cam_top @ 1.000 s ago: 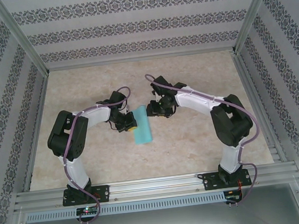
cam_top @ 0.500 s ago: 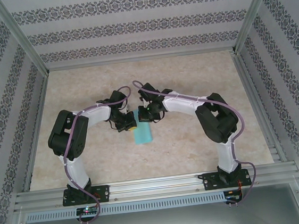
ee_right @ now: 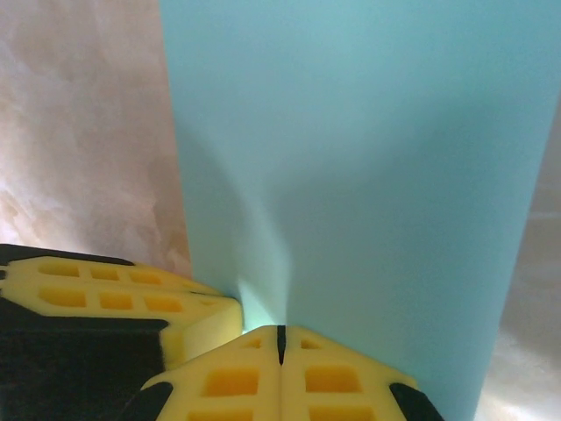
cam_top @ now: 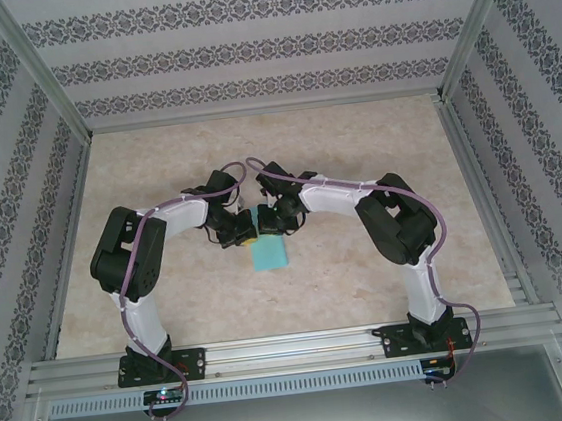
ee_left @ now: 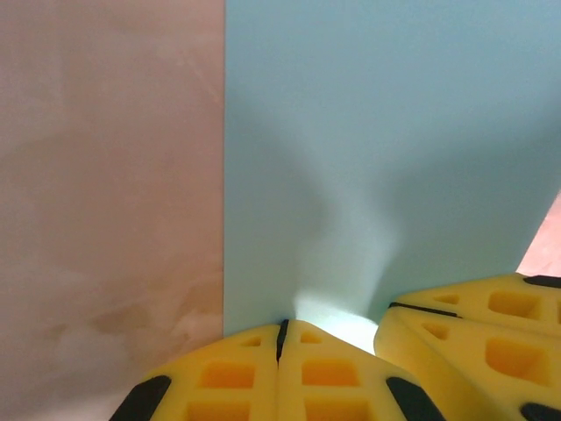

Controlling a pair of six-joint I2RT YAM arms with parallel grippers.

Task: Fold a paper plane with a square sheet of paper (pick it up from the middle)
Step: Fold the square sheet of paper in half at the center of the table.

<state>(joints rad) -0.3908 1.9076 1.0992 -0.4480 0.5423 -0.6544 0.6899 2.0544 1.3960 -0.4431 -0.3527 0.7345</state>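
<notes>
I see the folded square sheet of paper (cam_top: 271,255), flat at the middle of the table (cam_top: 354,142); left gripper (ee_left: 281,328), right gripper (ee_right: 280,333), just beside each other, each shut over the sheet's middle.

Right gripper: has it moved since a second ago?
Yes. The right gripper has swung left, away from the right rail, and now is shut over the paper beside the left gripper.

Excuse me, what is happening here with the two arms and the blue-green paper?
Two robot arms are handling a turquoise sheet of paper at the middle of the table. The left gripper and the right gripper are both shut over its middle, side by side. The paper shows as a plain rectangle, no dart shape yet.
</notes>
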